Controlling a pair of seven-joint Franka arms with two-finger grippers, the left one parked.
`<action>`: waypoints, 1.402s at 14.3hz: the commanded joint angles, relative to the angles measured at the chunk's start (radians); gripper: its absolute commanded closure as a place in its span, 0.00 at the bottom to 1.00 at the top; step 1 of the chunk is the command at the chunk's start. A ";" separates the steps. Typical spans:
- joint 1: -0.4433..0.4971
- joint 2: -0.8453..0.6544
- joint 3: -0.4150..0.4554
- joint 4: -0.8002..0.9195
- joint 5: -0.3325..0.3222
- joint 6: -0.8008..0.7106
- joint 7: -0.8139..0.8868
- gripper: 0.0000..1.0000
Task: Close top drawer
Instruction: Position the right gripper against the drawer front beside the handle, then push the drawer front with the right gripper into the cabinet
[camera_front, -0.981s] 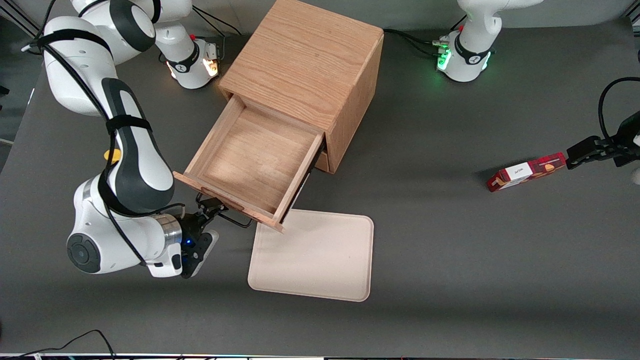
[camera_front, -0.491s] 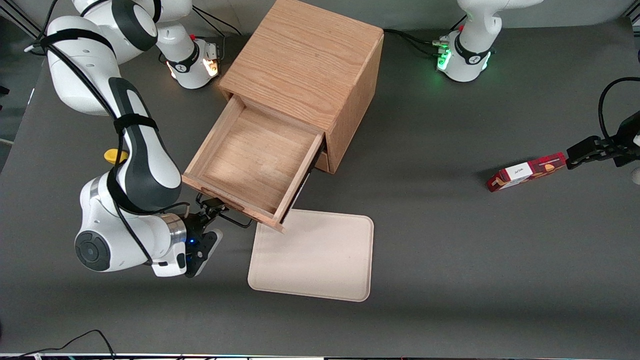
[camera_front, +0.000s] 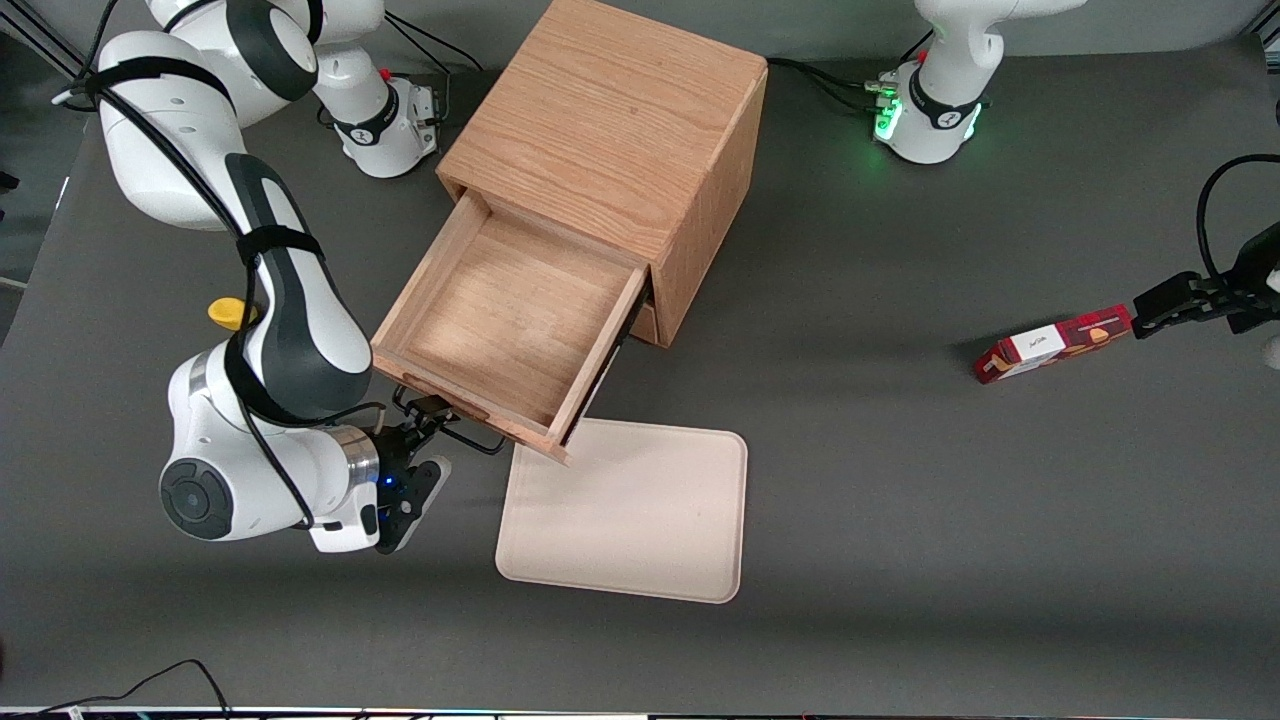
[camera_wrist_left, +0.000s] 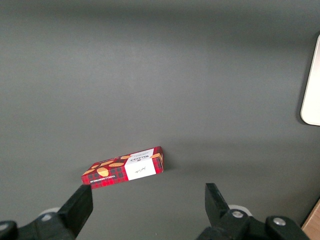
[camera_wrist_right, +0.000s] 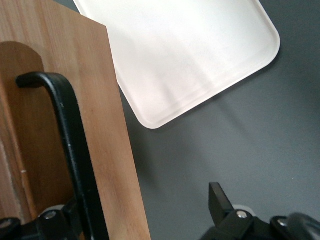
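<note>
While its jaws stood spread and held nothing, one finger by the black handle (camera_wrist_right: 75, 150), the gripper (camera_front: 425, 420) sat at the front of the top drawer (camera_front: 510, 320). The drawer stood pulled well out of the cabinet (camera_front: 610, 130), a tray (camera_front: 625, 510) at its five o'clock.

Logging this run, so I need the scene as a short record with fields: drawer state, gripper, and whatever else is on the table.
top drawer: pulled out, inside empty
black handle: on the drawer front
gripper: open, at the handle, in front of the drawer
tray: flat, cream, partly under a drawer corner
cookie box: toward the parked arm's end
yellow object: beside the working arm
</note>
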 joint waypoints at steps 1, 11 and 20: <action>0.015 0.004 0.006 0.002 -0.014 0.000 0.024 0.00; 0.015 -0.045 0.044 -0.087 -0.014 0.020 0.071 0.00; 0.041 -0.136 0.070 -0.247 -0.046 0.012 0.112 0.00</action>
